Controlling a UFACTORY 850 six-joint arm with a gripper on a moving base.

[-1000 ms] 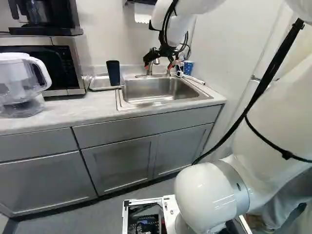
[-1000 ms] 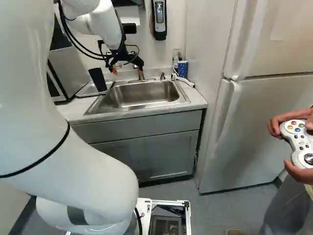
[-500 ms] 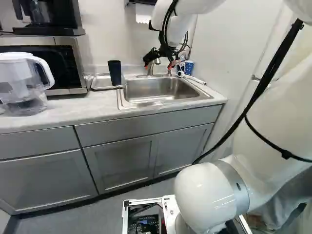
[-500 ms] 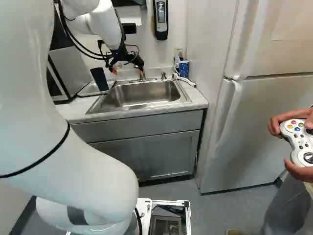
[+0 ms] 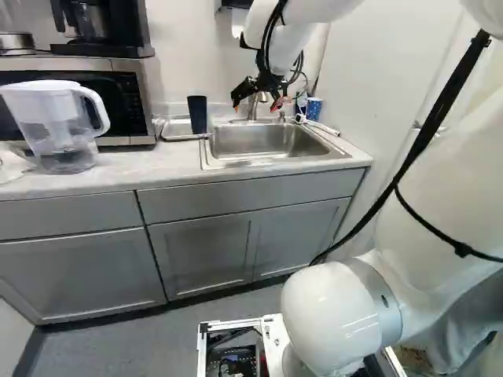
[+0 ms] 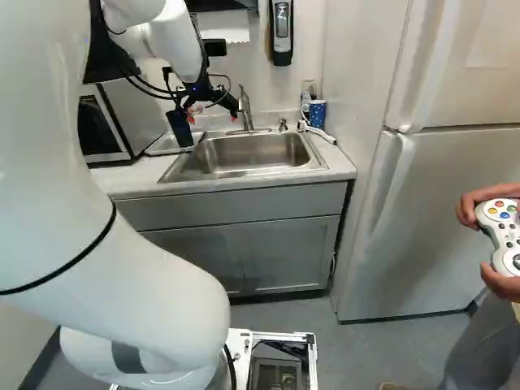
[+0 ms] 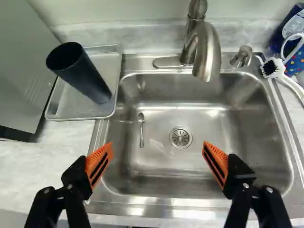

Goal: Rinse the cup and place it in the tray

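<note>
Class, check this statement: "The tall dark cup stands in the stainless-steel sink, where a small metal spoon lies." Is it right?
Not quite. The tall dark cup stands on the rectangular metal tray beside the stainless-steel sink, as the wrist view shows. The small metal spoon does lie in the sink.

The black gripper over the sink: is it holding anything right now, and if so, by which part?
Nothing is held. The gripper has its fingers wide apart with only the sink beyond them, and the dark cup stands in the tray.
</note>
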